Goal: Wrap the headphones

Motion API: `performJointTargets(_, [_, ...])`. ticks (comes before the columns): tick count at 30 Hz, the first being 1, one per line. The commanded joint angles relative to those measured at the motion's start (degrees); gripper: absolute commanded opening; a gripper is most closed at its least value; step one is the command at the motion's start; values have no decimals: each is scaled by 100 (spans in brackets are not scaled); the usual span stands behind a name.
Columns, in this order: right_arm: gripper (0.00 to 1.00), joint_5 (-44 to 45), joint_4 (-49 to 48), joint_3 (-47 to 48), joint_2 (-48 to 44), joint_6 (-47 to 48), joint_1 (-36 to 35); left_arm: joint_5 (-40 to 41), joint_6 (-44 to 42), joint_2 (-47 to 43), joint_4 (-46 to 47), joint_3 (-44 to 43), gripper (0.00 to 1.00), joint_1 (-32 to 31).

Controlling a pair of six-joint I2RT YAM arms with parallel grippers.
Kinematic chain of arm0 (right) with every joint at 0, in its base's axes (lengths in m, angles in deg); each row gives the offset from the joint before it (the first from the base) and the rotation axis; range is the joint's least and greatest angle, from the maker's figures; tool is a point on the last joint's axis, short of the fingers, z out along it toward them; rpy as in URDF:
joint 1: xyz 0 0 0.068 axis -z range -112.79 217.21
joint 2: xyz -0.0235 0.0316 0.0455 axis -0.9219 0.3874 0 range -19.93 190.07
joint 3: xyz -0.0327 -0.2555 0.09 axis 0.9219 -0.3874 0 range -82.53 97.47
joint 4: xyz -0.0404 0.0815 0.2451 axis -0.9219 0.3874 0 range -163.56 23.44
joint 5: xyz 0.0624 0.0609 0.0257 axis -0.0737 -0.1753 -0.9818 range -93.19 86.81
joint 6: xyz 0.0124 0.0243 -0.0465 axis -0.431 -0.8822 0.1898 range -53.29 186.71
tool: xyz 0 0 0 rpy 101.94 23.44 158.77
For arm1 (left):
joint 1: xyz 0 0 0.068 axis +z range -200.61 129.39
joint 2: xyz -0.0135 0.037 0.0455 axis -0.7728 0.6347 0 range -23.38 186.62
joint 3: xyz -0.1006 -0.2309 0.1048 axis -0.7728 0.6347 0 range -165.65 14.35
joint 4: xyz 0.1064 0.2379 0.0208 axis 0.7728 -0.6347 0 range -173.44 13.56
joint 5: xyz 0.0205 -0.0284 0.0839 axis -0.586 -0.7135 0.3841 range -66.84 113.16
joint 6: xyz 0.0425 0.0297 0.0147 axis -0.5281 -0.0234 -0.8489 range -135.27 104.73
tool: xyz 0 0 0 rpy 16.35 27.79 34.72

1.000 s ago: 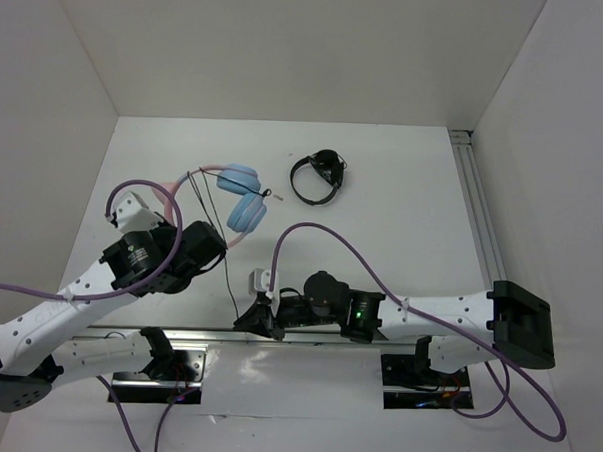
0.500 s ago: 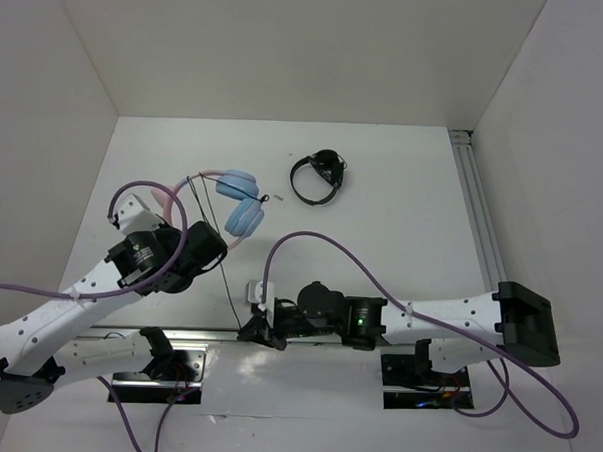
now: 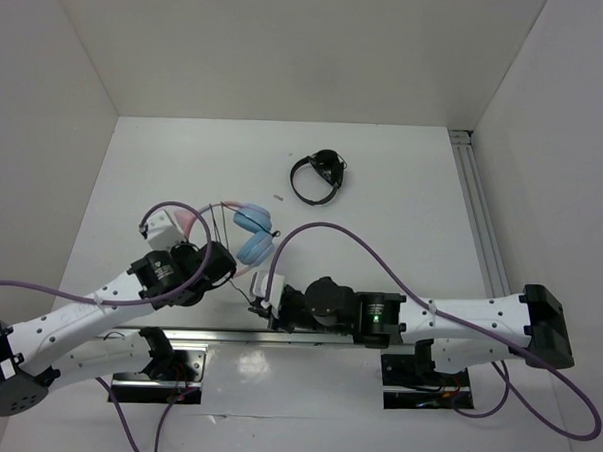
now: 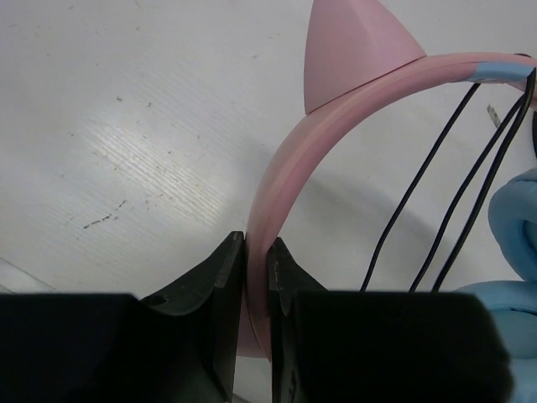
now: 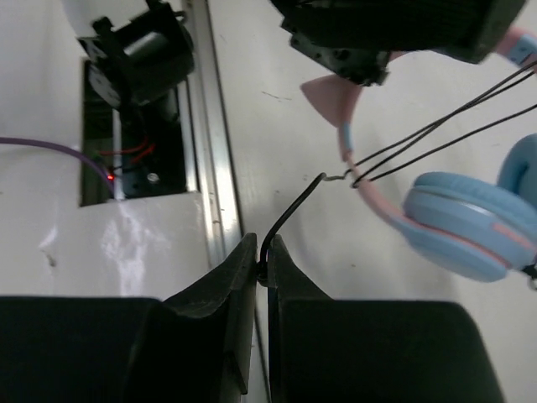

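The headphones [image 3: 253,234], with a pink headband and light blue earcups, are held just in front of the arms near the table's front middle. My left gripper [image 4: 257,252] is shut on the pink headband [image 4: 289,168] below a cat ear [image 4: 352,50]. Black cable strands [image 4: 419,193] cross the band toward an earcup [image 4: 516,201]. My right gripper [image 5: 262,252] is shut on the thin black cable [image 5: 289,210], which runs up to the headband beside a blue earcup [image 5: 466,218]. In the top view the right gripper [image 3: 261,302] sits just near of the headphones.
A smaller all-black pair of headphones [image 3: 319,177] lies farther back, right of centre. A metal rail [image 5: 210,151] runs along the table's near edge, close to the right gripper. White walls enclose the table on the left, back and right [image 3: 473,203].
The left arm has carried the headphones to the right and nearer to the arm bases. The right gripper, still on the cable, has shifted slightly right and up toward the headphones.
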Motion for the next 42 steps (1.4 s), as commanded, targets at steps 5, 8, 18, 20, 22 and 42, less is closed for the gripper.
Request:
performJointTargets(5, [0, 1029, 372, 610, -141, 908, -58, -304, -2171, -714, 2136, 437, 0, -216])
performJointTargets(8, [0, 1092, 486, 751, -18, 1119, -58, -577, -2804, -864, 2584, 656, 0, -216])
performJointTargets(18, [0, 1723, 486, 954, 228, 1884, -58, -1157, -3860, -917, 3147, 718, 0, -409])
performJointTargets(20, [0, 1778, 425, 954, 289, 2077, -58, -1158, -3913, -917, 3147, 718, 0, -489])
performJointTargets(22, [0, 1909, 311, 875, 289, 2339, -58, -1210, -3975, -917, 3147, 666, 0, -559])
performJointTargets(42, [0, 2656, -252, 813, 377, 4266, 108, -1799, -4211, -821, 1662, -135, 0, -612])
